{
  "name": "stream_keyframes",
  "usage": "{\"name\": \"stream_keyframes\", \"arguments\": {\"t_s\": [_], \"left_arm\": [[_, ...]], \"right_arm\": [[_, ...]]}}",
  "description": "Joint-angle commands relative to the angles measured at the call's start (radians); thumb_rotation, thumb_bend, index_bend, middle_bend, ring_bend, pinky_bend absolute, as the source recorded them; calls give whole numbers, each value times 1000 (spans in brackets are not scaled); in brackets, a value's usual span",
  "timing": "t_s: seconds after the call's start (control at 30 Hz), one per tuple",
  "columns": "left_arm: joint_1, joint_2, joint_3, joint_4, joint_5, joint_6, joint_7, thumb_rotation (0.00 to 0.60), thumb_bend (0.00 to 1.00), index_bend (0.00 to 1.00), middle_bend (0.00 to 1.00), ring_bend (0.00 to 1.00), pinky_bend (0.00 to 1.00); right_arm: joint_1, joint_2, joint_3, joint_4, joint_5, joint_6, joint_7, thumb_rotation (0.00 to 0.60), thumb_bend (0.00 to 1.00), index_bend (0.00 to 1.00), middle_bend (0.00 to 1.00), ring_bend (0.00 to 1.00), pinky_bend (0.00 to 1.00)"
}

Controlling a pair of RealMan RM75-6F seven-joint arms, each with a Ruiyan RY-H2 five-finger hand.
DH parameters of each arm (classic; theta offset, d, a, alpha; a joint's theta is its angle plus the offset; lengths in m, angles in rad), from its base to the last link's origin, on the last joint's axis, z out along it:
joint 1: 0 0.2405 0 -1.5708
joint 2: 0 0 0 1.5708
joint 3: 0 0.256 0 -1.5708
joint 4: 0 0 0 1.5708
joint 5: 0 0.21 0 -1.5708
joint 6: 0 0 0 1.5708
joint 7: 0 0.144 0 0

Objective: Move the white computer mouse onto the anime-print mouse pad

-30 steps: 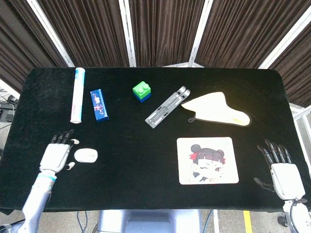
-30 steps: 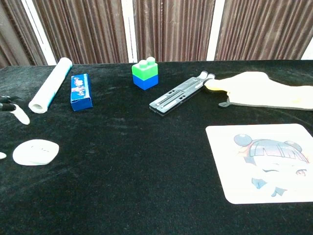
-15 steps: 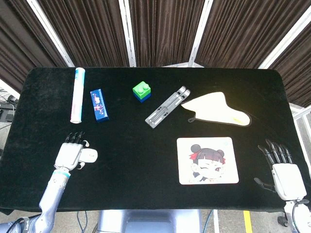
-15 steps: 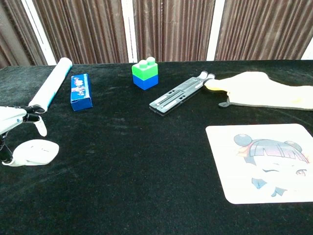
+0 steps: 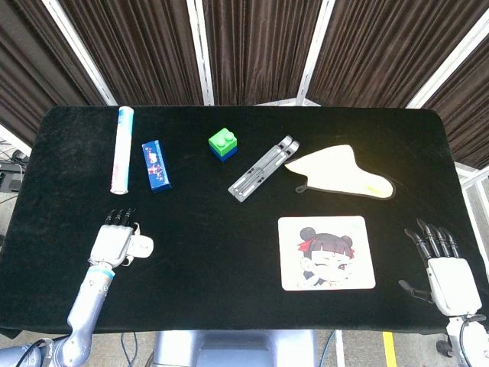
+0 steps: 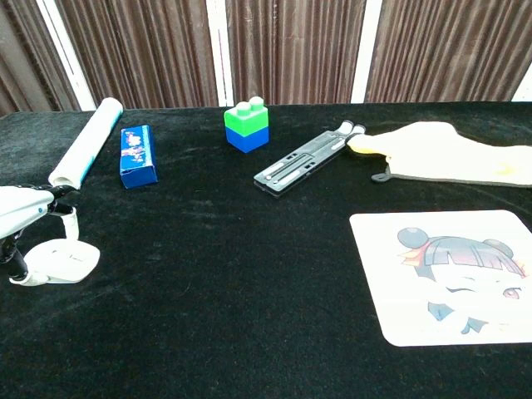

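Observation:
The white computer mouse point(image 5: 143, 246) point(image 6: 65, 261) lies on the black table near its front left. My left hand point(image 5: 113, 243) point(image 6: 23, 218) sits over the mouse's left part, fingers stretched forward. In the chest view a finger comes down at the mouse's far side and the thumb at its near left end, and the mouse still rests on the cloth. The anime-print mouse pad point(image 5: 326, 252) point(image 6: 449, 274) lies flat at the front right with nothing on it. My right hand point(image 5: 445, 269) rests at the table's front right edge, fingers apart and empty.
Along the back stand a white tube point(image 5: 121, 148), a blue box point(image 5: 156, 165), a green-and-blue block point(image 5: 223, 144), a grey folding stand point(image 5: 263, 168) and a cream cloth point(image 5: 344, 171). Bare black cloth lies between the mouse and the pad.
My left hand moved right from beside the mouse to over it, its fingers now straddling the mouse. The mouse has barely shifted. My right hand stayed put.

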Motion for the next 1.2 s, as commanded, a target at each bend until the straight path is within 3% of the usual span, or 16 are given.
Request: {"name": "stream_keyframes", "arguments": {"t_s": [0.03,0.37,0.73,1.03,1.2], "left_arm": [[-3,-6,-1,5,-2,6,-5,600,292,488,0,0,0],[-30,28,-25,-71,9,38,1,600,293,491,0,0,0],[-140,37,-113,-184,-89,37,97,600,293,491,0,0,0],[-307,-58,-189,-174,-218,26,244,600,293,491,0,0,0],[-423,-157,-245,-99,-323,15,307,600,293,491,0,0,0]], "right_arm": [[1,1,1,1,1,-2,3,600,57,115,0,0,0],[0,-2,0,5,-7,3,6,600,57,115,0,0,0],[1,4,9,11,13,0,22,600,57,115,0,0,0],[2,15,24,17,49,-10,53,600,57,116,0,0,0],[3,20,32,26,66,-15,64,600,57,115,0,0,0]]}}
